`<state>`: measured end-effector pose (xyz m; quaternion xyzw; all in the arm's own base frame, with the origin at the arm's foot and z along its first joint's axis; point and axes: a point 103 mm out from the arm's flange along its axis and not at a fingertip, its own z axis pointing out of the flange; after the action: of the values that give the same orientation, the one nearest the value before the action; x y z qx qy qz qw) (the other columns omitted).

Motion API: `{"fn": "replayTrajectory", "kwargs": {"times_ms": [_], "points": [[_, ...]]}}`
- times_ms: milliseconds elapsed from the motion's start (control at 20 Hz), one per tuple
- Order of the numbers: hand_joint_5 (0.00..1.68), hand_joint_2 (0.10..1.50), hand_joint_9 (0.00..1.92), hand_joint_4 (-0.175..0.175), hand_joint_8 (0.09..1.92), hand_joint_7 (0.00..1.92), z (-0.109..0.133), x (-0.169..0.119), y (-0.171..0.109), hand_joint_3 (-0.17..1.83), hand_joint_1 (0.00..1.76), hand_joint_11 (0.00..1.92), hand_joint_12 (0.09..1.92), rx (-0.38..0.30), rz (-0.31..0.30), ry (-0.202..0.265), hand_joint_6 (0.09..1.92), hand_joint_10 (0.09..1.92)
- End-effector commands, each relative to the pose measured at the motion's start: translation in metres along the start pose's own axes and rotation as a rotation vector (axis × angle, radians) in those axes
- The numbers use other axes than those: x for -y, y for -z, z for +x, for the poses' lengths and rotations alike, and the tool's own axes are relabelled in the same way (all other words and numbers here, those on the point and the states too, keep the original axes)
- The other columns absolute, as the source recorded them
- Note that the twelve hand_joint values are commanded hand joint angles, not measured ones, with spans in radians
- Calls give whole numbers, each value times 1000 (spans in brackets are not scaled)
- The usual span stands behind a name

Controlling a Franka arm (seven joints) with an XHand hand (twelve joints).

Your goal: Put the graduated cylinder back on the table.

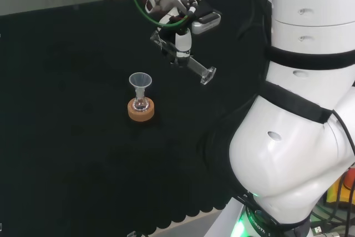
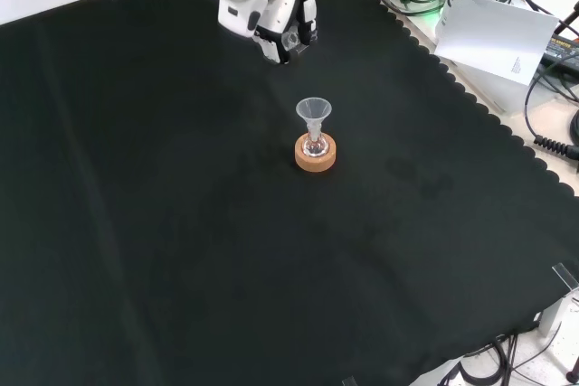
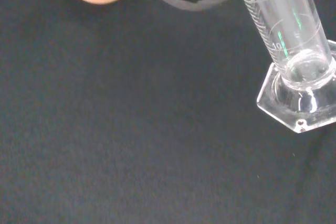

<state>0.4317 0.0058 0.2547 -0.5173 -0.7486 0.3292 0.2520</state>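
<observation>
1. Black cloth (image 1: 66, 81) covers the whole bench; a clear funnel (image 1: 140, 81) stands in a flask on a cork ring (image 1: 141, 110) near the middle.
2. Up above the cloth, the hand (image 1: 178, 18) has its fingers curled round the graduated cylinder (image 1: 186, 62), which is in the air.
3. In the head view the cylinder's long axis is tilted, its hexagonal foot (image 3: 299, 103) lower and to the right, away from the funnel.
4. I think it must be turned upright, then lowered foot first onto bare cloth.
</observation>
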Motion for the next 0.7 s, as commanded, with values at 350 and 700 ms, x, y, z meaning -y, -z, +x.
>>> {"fn": "replayTrajectory", "kwargs": {"times_ms": [350, 700], "points": [[1015, 1058, 1132, -121, 1018, 928, -18, 4, -8, -9, 1504, 1063, 769, -148, -253, 66, 874, 939], [1017, 1058, 1131, -121, 1017, 930, -20, -9, -11, -9, 1504, 1062, 768, -201, -442, 78, 875, 939]]}}
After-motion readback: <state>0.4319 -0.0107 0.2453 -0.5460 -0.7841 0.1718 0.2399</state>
